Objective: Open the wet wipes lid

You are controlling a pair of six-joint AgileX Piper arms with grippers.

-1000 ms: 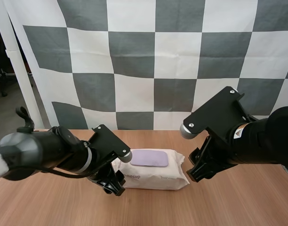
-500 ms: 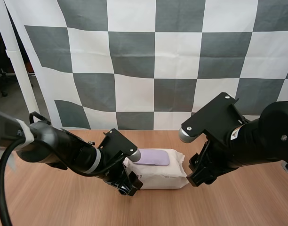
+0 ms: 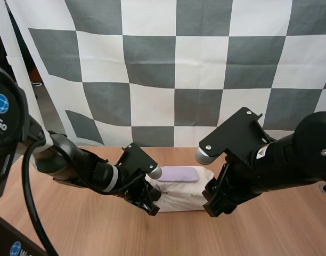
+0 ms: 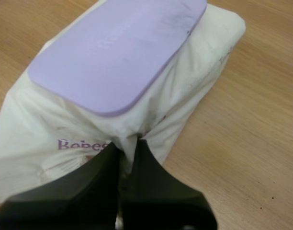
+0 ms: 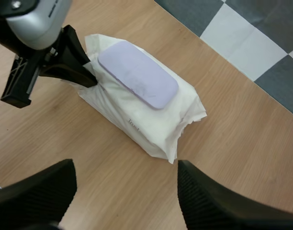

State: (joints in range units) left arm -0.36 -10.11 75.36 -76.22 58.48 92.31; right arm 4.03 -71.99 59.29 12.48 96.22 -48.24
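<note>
White wipes pack (image 5: 153, 128), flat — lilac lid (image 5: 137, 80) shut on top

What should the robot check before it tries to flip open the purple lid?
1. Lid closed flat, ready to lift: ok.
2. Pack lying flat on the table: ok.
3. Left gripper pinching the pack's wrapper just below the lid: ok.
4. Right gripper open: ok.
5. Right gripper on the lid: not ok, it hovers near the pack's end, apart from it.
6. Lid's lifting tab found: cannot tell.
</note>
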